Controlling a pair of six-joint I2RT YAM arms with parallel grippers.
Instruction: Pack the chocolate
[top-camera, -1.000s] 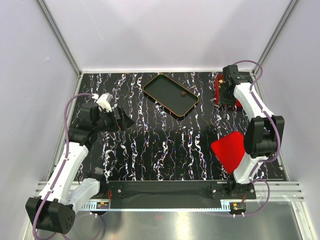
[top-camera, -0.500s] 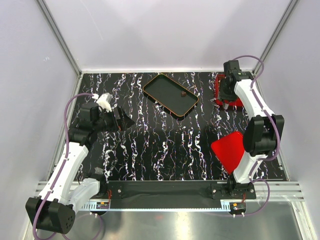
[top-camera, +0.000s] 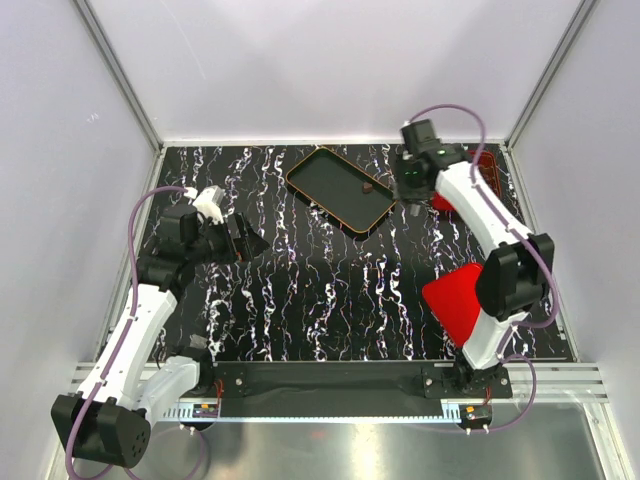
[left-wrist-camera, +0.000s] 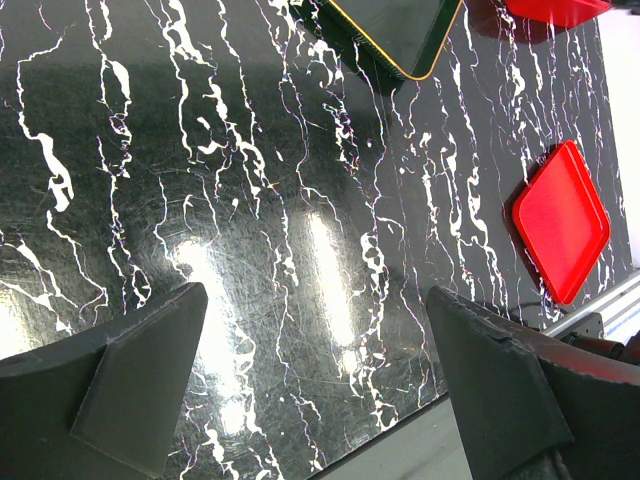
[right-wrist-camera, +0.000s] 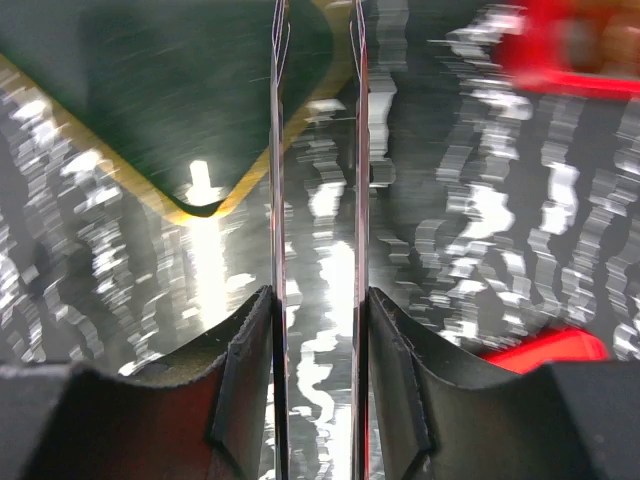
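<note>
The bench (top-camera: 300, 300) fills the middle of the top view. The tray (top-camera: 322, 208) lies at upper centre, bare but for one piece; the lid (top-camera: 455, 300) lies flat at lower right, off the box (right-wrist-camera: 580, 75), which sits at upper right, partly hidden by the right arm; what fills its cells is too blurred to tell. The left gripper (left-wrist-camera: 315, 292) hangs at the left with its jaws wide apart and nothing between them. The right gripper (top-camera: 412, 203) is between tray and box, jaws a narrow gap apart and empty, with bare bench showing through. The only chocolate (top-camera: 367, 187) in plain sight is a dark piece near the tray's right corner. Packing looks nearly done: that piece is not yet in the box, and the lid is not yet on.
</note>
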